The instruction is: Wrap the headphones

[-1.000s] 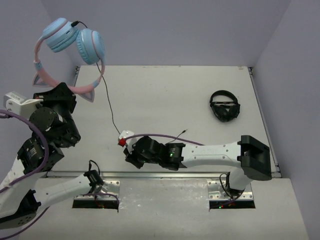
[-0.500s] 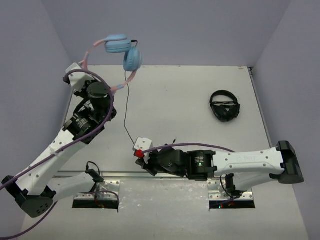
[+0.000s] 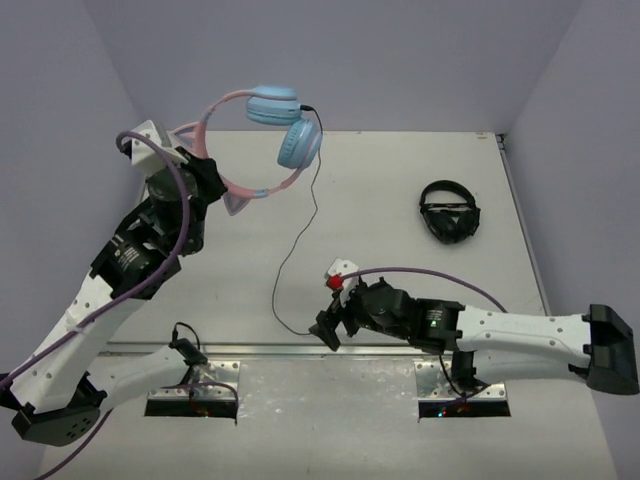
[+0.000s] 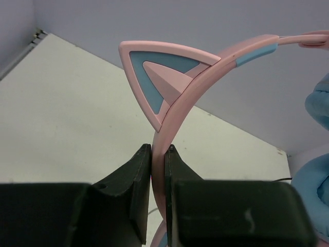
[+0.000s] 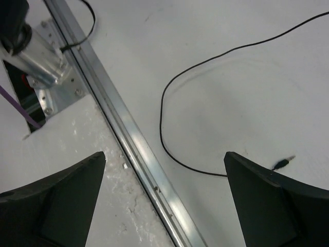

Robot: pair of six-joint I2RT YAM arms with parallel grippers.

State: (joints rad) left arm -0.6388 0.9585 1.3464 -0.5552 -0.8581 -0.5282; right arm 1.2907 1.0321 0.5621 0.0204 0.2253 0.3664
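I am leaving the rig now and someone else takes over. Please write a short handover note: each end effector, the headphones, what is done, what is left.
Left end effector: shut on the headband of the headphones, held up over the far left of the table.
Right end effector: open, low over the cable near its plug, at the near edge.
Done: headphones lifted; the cable hangs loose and trails on the table.
Left: grasp the cable, wind it around the headphones.
The black headphones lie apart on the right.
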